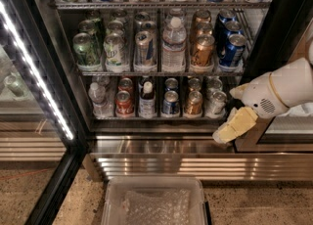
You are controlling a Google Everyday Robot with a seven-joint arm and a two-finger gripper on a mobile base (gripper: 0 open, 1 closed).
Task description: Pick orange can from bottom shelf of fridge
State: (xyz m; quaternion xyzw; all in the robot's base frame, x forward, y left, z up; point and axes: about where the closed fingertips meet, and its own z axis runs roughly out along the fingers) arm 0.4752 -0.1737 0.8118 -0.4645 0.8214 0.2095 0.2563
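The orange can (193, 103) stands upright at the front of the bottom shelf (146, 118) of the fridge (274, 28), right of centre, between a blue can (170, 102) and a silver can (216, 101). A second copper can (194, 84) stands behind it. My gripper (231, 127), cream-coloured on a white wrist, hangs outside the fridge at the lower right. It is below and right of the orange can, by the right door frame, and holds nothing.
A red can (124, 102), a dark bottle (146, 99) and a small water bottle (98, 97) share the bottom shelf. The middle shelf holds more cans. The open glass door with its LED strip (36, 72) stands left. A clear plastic bin (154, 202) lies on the floor below the ribbed steel base (195, 166).
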